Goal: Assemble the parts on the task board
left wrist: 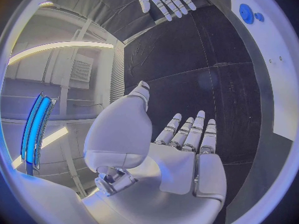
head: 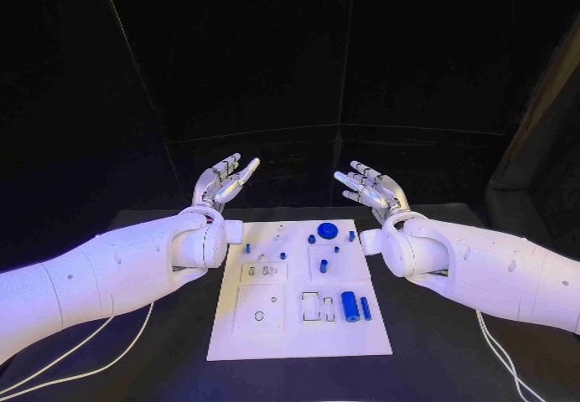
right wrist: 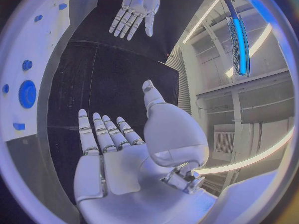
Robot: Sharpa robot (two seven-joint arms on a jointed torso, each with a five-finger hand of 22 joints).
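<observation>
Head view: I am holding left hand [head: 225,180] and right hand [head: 370,188] spread and empty beyond the task board [head: 235,335] | parts [head: 349,306] lying untouched on it, on the counter [head: 423,368] | judging nothing started; next I am needing to reach down for one part.

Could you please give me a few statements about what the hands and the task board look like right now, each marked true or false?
1. The left hand holds a blue part. False: it is open and holds nothing.
2. The right hand is open, fingers apart. True.
3. The task board lies between the two arms. True.
4. The large round blue part sits at the board's near edge. False: it sits near the far edge.
</observation>
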